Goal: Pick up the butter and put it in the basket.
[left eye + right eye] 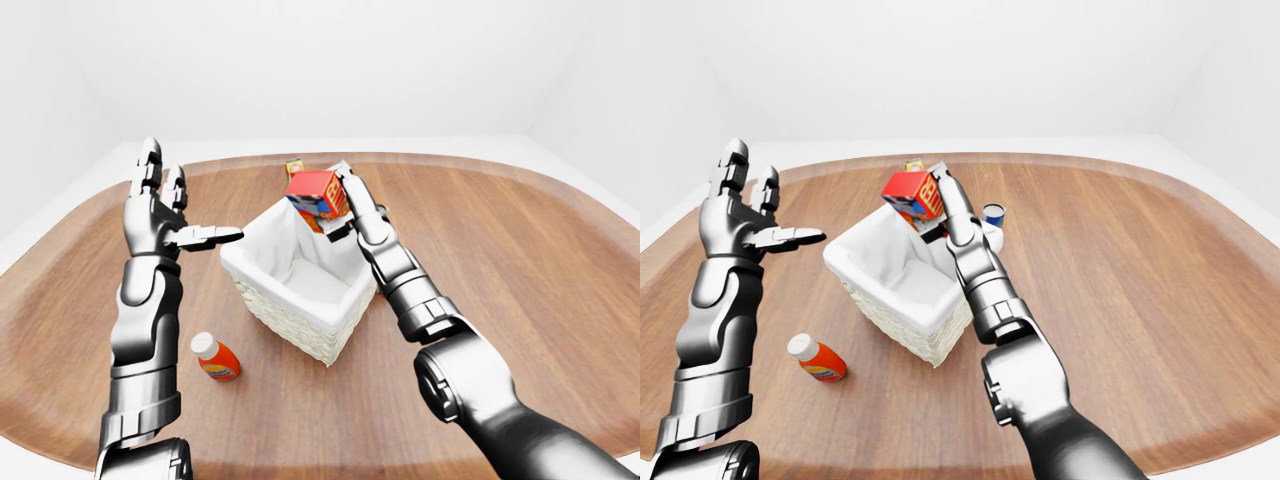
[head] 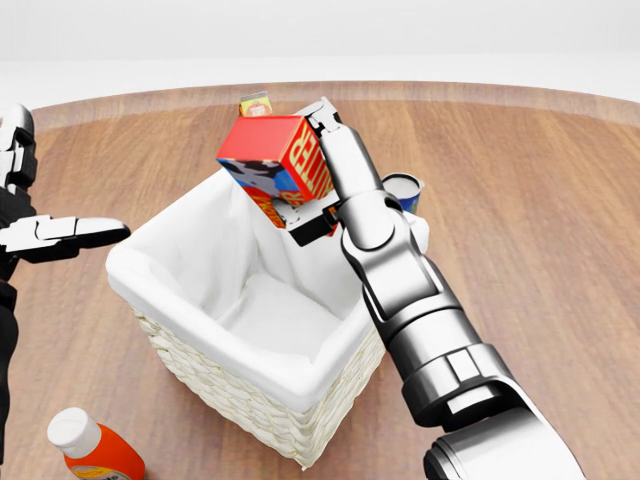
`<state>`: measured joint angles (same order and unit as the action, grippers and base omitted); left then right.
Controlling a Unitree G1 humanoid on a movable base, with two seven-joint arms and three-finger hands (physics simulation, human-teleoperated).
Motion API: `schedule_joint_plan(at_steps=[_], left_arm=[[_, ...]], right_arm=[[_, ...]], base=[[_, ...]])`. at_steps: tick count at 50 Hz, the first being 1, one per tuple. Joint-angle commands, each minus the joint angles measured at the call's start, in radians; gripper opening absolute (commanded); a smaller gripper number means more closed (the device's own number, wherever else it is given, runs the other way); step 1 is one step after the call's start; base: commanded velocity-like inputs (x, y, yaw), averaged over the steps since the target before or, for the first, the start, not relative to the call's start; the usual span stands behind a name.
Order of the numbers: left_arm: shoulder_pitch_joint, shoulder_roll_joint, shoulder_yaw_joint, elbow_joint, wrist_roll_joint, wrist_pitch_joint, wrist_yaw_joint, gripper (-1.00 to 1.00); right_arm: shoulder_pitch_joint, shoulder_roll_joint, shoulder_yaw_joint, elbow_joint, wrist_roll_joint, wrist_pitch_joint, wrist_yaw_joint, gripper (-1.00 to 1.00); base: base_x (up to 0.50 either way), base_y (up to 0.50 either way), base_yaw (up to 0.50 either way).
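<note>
In the head view, the butter (image 2: pixel 268 163) hangs above the basket (image 2: pixel 250 395)'s top edge, a bottle (image 2: pixel 92 450) lies lower left, a can (image 2: pixel 403 190) upper right.

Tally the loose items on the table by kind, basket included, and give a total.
Butter box, held by the right hand: 1
Basket: 1
Bottle: 1
Can: 2
Carton: 1
Total: 6

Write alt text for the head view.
The right hand holds a red butter box tilted above the white-lined wicker basket on a wooden table. The left hand is open at the left edge; an orange bottle lies at bottom left.
</note>
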<state>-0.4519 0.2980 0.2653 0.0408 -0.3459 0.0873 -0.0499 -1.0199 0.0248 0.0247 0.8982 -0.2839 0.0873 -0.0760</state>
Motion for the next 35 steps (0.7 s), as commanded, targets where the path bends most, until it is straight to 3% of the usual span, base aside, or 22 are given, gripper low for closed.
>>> schedule_joint_plan(at_steps=[1, 35], left_arm=[[0.001, -0.001, -0.003, 0.03, 0.003, 0.0, -0.007, 1.0], [0.015, 0.01, 0.015, -0.021, -0.023, 0.0, -0.005, 1.0]], right_arm=[[-0.012, 0.027, -0.003, -0.018, 0.011, 0.0, -0.028, -1.0], [-0.07, 0.07, -0.028, 0.247, 0.104, 0.0, -0.061, -1.0]], base=[[0.0, 0.0, 0.0], [0.0, 0.0, 0.0]])
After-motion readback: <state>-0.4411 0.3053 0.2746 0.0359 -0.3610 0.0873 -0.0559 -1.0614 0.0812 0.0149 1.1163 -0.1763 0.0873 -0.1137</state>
